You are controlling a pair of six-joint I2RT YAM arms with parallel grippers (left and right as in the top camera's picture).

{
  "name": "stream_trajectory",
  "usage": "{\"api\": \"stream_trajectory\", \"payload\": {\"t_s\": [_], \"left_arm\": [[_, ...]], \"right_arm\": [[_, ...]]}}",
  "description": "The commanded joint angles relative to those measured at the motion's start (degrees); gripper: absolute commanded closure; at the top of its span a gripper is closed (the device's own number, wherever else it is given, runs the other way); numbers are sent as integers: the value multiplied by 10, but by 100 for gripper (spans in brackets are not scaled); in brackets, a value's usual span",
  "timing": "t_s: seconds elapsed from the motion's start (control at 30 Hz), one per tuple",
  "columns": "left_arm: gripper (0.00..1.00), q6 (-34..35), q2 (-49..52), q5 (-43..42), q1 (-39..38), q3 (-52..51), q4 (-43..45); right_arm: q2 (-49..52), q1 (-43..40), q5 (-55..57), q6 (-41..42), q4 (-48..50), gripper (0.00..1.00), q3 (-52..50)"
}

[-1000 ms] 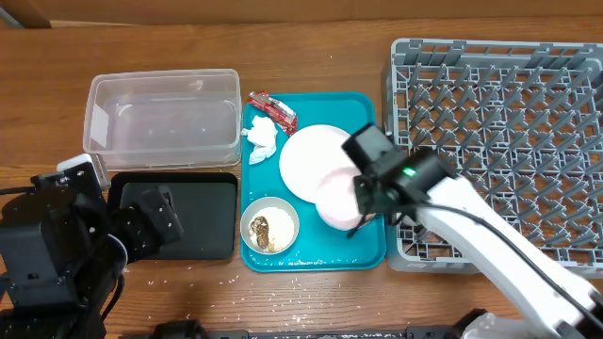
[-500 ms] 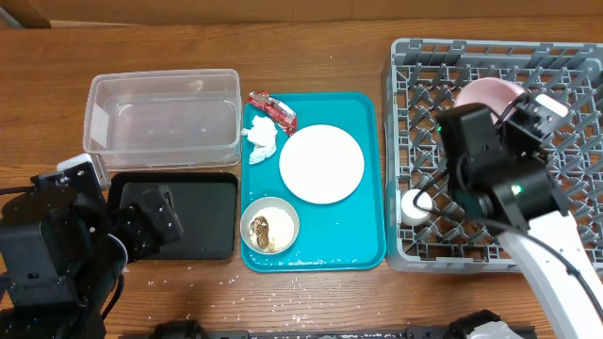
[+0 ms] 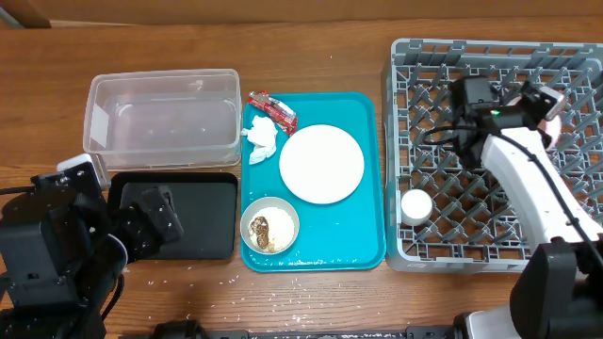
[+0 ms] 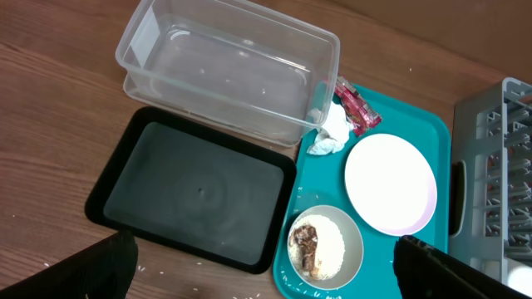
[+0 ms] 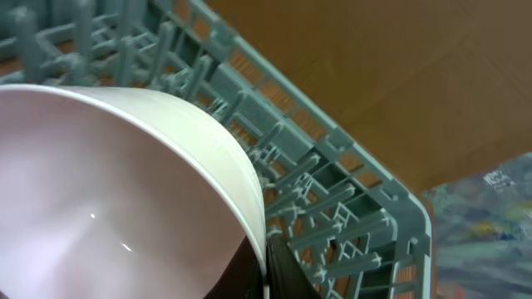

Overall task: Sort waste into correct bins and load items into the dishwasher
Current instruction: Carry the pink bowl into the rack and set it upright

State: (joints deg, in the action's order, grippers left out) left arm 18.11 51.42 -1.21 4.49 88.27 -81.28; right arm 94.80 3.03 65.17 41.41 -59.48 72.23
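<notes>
My right claw (image 3: 548, 111) is out over the dish rack (image 3: 490, 56), which stands just right of the teal tray (image 3: 372, 235). It is at the rack's far right part, well away from the tray. It is pinched down on the rim of the pink bowl (image 5: 108, 199), which is tipped on edge among the pegs and fills most of my right wrist view. The white cup (image 3: 415, 204) sits in the rack's near corner, on the side next to the teal tray.

My left claw (image 4: 264, 242) hangs with its fingers (image 4: 100, 266) spread wide and nothing between them. It is over the black tray (image 3: 203, 212), which lies just left of the teal tray. The clear tub (image 3: 162, 122) is left of the teal tray too, behind the black one.

On the teal tray the plate (image 3: 321, 164) lies in the middle. The grey bowl (image 3: 269, 227), with rice and brown scraps in it, is at the near left corner. The tissue (image 3: 262, 139) and the wrapper (image 3: 271, 108) are at the far left corner. A few grains dot the tabletop (image 3: 311, 56) in front of the tray.
</notes>
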Motion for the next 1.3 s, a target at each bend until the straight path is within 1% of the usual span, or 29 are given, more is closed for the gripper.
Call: {"api": "stream_trajectory", "payload": {"t_s": [0.0, 0.13, 0.2, 0.27, 0.3, 0.53, 0.83, 0.9, 0.93, 0.97, 1.0, 1.13, 1.27], "left_arm": [[0, 8, 2, 7, 0, 9, 0], [0, 8, 2, 7, 0, 9, 0], [0, 8, 2, 7, 0, 9, 0], [0, 8, 2, 7, 0, 9, 0], [0, 8, 2, 7, 0, 9, 0], [0, 8, 2, 7, 0, 9, 0], [0, 8, 2, 7, 0, 9, 0], [0, 8, 2, 7, 0, 9, 0], [0, 8, 2, 7, 0, 9, 0], [0, 8, 2, 7, 0, 9, 0], [0, 8, 2, 7, 0, 9, 0], [0, 8, 2, 7, 0, 9, 0], [0, 8, 2, 7, 0, 9, 0]], "right_arm": [[-6, -46, 22, 2, 17, 96, 8], [-3, -78, -37, 2, 28, 96, 8], [1, -80, -43, -2, 35, 96, 8], [14, -78, -43, -45, 52, 96, 8], [21, -75, -44, -58, 55, 96, 8], [50, -27, -30, -59, 41, 96, 7], [53, 15, -24, -59, 24, 96, 7], [53, 26, -22, -59, 19, 91, 7], [53, 30, -22, -59, 16, 91, 8], [53, 34, -22, -59, 15, 95, 8], [53, 39, -12, -59, 13, 96, 8], [53, 41, 54, -59, 26, 96, 8], [53, 41, 16, -59, 30, 96, 8]]}}
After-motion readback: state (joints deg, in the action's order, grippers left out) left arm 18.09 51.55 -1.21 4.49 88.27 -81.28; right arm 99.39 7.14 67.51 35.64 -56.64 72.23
